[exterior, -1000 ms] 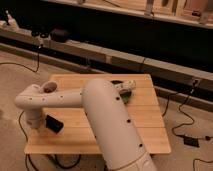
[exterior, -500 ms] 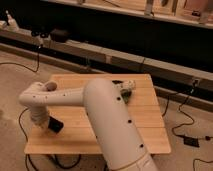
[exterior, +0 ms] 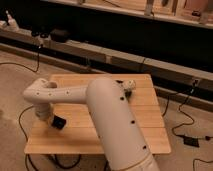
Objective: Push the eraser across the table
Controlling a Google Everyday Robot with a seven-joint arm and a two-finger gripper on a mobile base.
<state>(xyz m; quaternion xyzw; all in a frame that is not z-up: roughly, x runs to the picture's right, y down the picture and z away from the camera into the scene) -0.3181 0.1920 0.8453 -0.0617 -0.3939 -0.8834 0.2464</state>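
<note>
The gripper (exterior: pixel 48 119) sits low over the table (exterior: pixel 150 131), on its left part in the camera view, fingers together, w/ the eraser (exterior: pixel 59 122) just beside it, prob. touching. It should go low & straight thru the eraser's middle, slowly, so it doesn't spin off

Single arm (exterior: pixel 114 116) folded to the left, gripper (exterior: pixel 50 119) low and closed.

The thick upper link (exterior: pixel 122 137) rises from the 6 o'clock edge of the view to an elbow (exterior: pixel 107 90) near the middle. From there the forearm (exterior: pixel 67 95) runs level toward 9 o'clock. At its end the wrist (exterior: pixel 39 97) turns down toward 6. The gripper hangs just under it, seemingly tipped a little toward 4 o'clock, though the dim view leaves that uncertain. Its fingers are pressed together.
</note>
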